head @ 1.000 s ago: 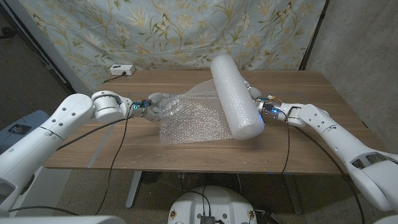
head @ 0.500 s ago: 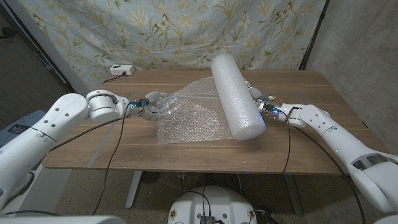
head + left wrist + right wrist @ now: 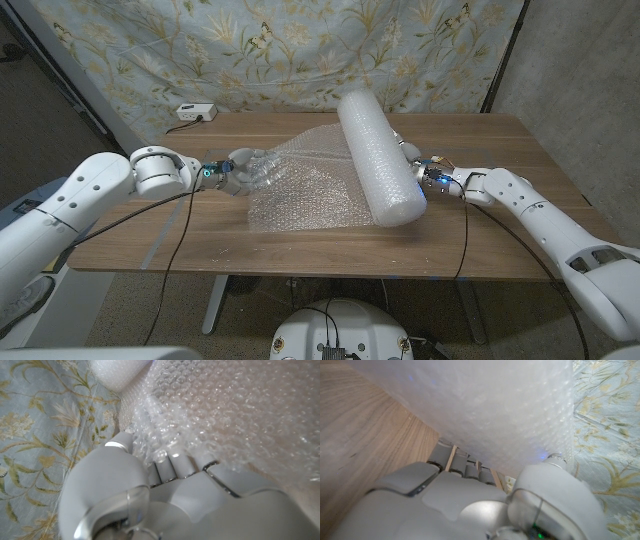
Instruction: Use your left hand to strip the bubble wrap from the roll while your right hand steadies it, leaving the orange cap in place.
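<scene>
A thick white roll of bubble wrap (image 3: pixel 377 155) lies across the middle of the wooden table (image 3: pixel 500 200), running from far to near. A loose sheet of wrap (image 3: pixel 305 190) trails off its left side over the table. My left hand (image 3: pixel 238 170) grips the bunched end of that sheet, seen close in the left wrist view as fingers (image 3: pixel 172 467) buried in bubble wrap (image 3: pixel 235 415). My right hand (image 3: pixel 418 165) presses against the roll's right side, its fingers (image 3: pixel 465 467) tucked under the roll (image 3: pixel 490 405). No orange cap shows.
A small white box (image 3: pixel 195 112) with a cable sits at the table's far left corner. A floral cloth (image 3: pixel 300 50) hangs behind the table. Bare wood lies to the right of my right arm and along the front edge.
My left hand has pulled the bunched sheet further left, drawing more wrap off the roll. The roll and my right hand have stayed put.
</scene>
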Robot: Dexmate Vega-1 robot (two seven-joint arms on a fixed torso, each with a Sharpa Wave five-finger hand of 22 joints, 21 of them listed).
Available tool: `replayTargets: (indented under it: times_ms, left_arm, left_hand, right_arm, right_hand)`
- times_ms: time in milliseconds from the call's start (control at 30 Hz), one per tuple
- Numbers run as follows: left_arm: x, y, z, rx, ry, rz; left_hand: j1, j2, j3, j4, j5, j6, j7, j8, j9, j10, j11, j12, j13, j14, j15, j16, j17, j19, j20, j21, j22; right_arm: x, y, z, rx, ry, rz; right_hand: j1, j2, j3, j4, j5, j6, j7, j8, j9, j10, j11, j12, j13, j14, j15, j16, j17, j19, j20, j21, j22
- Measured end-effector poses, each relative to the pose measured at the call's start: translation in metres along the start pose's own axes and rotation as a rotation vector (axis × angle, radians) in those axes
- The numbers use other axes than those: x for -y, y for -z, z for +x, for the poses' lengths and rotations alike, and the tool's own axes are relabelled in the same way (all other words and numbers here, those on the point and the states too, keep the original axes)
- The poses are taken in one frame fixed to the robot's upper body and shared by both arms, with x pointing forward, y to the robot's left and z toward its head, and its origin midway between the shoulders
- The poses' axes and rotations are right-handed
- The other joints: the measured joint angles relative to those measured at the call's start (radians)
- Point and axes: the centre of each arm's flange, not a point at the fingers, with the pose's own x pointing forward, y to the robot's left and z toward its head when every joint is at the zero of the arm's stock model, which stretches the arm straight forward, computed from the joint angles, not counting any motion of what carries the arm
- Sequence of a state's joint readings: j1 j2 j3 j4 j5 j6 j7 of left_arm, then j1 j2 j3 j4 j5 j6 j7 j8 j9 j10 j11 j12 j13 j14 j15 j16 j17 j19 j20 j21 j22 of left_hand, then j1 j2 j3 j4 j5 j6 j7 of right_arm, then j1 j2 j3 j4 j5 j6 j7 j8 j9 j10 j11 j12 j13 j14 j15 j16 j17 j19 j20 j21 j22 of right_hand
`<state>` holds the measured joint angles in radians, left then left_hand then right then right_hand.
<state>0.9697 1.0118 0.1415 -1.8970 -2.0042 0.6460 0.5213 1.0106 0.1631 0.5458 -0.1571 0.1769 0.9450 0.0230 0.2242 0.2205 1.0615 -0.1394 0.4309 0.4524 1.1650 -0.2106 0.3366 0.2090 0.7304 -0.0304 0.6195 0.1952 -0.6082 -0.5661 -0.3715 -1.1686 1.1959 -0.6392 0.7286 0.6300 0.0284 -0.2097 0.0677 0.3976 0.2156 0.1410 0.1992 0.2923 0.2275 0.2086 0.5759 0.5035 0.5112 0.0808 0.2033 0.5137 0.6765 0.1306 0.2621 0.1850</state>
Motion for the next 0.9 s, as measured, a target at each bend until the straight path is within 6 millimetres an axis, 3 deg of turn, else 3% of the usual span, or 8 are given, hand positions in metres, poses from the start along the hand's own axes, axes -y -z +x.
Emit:
replayTargets:
  times_ms: [900]
  left_arm:
    - [-0.004,-0.007,-0.011,0.011,-0.015,-0.001]
  left_hand:
    - [0.003,-0.003,0.0,0.0,0.0,0.001,-0.001,0.0,0.001,0.0,0.0,-0.006,0.005,0.002,0.002,0.0,0.003,0.0,0.0,0.015,0.0]
  right_arm:
    - [0.005,-0.002,0.0,-0.019,0.014,0.019]
  right_hand:
    - [-0.01,0.0,-0.011,0.011,0.009,-0.005,-0.005,-0.004,-0.009,-0.005,0.005,-0.008,0.0,-0.003,0.003,0.0,-0.005,-0.004,0.007,0.0,0.0]
